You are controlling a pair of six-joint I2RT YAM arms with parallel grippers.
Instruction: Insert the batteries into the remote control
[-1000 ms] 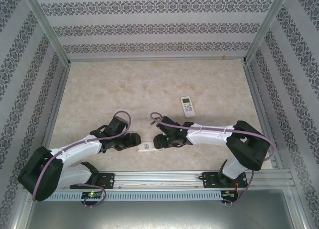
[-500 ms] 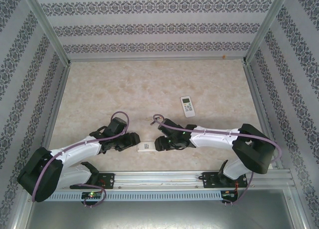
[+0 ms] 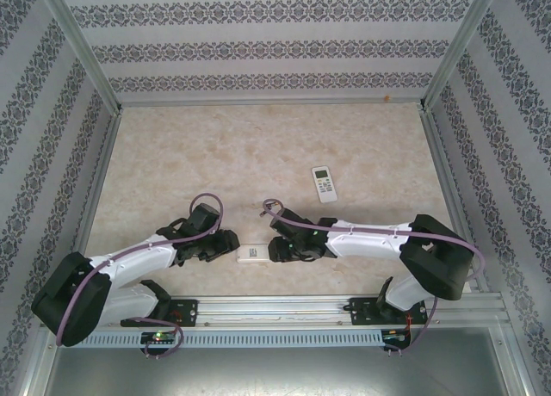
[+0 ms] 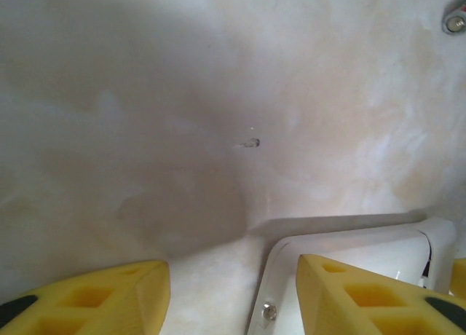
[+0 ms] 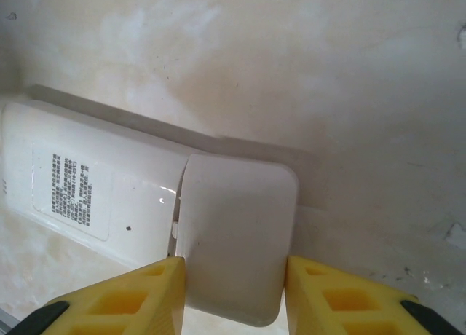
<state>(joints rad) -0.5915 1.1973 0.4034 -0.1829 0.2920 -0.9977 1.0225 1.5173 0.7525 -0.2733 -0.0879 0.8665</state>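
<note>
Here the right claw (image 5: 233, 268) stands partly closed. Its yellow fingers (image 5: 116, 302) lie flush against the two opposite edges of a white cover plate (image 5: 237, 218), which is pinched between them. The plate has rounded corners and sits slightly askew over one end of the remote (image 5: 109, 175), overlapping its glossy white back. On that back there is a label (image 5: 69, 193) with several rows of small dark print, too blurred to read; no brand can be made out.

The left claw (image 4: 231, 271) is partly open. Its one yellow finger (image 4: 91, 298) is apart from the remote, with bare surface (image 4: 182, 95) between them, while the other finger (image 4: 364, 291) hangs over the remote's rounded end. Whether that finger touches the casing cannot be told, and this claw has hold of nothing. A small screw (image 4: 269, 312) sits near the casing's edge beside that finger.

From above, the remote (image 3: 252, 255) lies flat on the pale marbled surface (image 3: 258, 155) close to the near edge. The left claw (image 3: 231, 244) is at its left end and the right claw (image 3: 274, 250) at its right end, the two arms reaching in low towards each other.

Well apart, farther back and to the right, a second remote (image 3: 324, 183) lies face up, showing a small dark display above rows of buttons; any writing on it is too small to read.
</note>
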